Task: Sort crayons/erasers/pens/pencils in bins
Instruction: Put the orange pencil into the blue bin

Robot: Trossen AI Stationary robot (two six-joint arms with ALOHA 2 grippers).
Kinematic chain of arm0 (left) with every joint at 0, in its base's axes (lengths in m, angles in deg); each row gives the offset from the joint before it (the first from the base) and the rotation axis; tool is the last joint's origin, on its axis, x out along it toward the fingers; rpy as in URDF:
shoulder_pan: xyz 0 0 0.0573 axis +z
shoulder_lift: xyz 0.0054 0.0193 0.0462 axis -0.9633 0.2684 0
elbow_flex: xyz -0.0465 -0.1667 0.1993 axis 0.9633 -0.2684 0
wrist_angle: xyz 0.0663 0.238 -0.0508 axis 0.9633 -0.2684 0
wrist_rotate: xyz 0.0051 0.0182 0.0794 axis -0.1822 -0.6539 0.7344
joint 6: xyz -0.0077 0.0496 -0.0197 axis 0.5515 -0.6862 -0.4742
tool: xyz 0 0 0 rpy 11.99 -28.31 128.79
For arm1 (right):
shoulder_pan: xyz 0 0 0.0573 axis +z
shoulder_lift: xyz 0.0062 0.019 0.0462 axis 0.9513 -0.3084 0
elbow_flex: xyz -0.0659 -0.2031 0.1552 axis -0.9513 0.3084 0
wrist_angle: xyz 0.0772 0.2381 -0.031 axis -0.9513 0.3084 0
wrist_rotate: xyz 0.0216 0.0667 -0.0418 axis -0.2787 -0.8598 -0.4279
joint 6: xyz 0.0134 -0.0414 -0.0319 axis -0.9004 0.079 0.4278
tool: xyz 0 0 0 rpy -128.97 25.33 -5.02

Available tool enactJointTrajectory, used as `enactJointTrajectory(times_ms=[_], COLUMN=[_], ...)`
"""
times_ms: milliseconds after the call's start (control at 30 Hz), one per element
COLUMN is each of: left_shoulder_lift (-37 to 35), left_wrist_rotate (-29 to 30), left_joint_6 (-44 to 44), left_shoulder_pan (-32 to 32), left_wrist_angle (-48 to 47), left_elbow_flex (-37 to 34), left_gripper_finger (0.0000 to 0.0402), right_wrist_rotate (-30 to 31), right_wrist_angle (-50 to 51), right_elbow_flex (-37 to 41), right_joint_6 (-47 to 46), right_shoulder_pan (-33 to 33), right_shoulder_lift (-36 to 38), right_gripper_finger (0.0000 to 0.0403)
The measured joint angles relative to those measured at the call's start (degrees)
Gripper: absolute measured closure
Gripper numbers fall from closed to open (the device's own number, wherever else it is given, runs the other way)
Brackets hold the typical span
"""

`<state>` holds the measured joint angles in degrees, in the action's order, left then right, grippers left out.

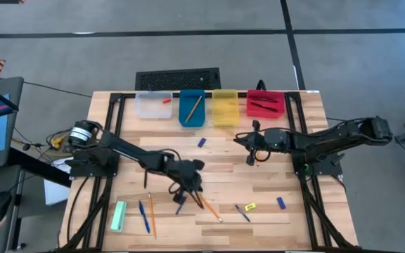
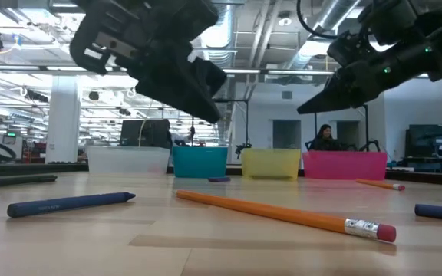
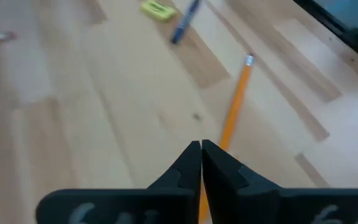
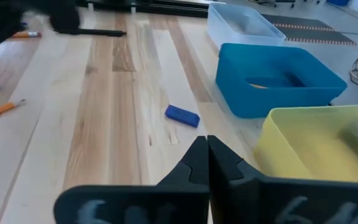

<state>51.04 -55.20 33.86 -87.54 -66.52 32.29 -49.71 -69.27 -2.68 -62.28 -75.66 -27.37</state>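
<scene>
Overhead, both grippers (image 3: 201, 163) (image 4: 207, 158) closed, empty.

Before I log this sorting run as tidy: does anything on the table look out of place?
Nothing looks spilled or broken. The four bins stand in a straight row, but several items lie loose on the table: a pencil, a blue eraser near the blue bin, and a green block.
</scene>
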Motion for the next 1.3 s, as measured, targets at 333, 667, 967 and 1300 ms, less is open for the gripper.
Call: enactJointTrajectory(times_ms=[333,667,967,1300], left_shoulder_lift=[9.23,10.82,14.17,15.87], left_wrist_rotate=[5.06,10.66,11.75,10.27], left_joint_6=[0.76,-3.18,-5.47,-3.75], left_shoulder_pan=[-5.01,-5.31,-6.20,-5.66], left_wrist_angle=[-10.82,-15.89,-17.81,-17.19], left_elbow_flex=[10.80,12.53,12.92,12.93], left_gripper_finger=[0.0333,0.0313,0.0313,0.0324], right_wrist_rotate=[0.03,0.02,0.03,0.01], right_wrist_angle=[0.51,-0.46,-0.48,-0.38], right_elbow_flex=[0.00,0.00,0.00,0.00], right_joint_6=[0.02,0.97,1.07,1.00], right_shoulder_pan=[2.69,3.63,3.63,3.63], right_shoulder_lift=[0.00,-0.02,-0.03,-0.04], right_gripper_finger=[0.0398,0.0397,0.0398,0.0398])
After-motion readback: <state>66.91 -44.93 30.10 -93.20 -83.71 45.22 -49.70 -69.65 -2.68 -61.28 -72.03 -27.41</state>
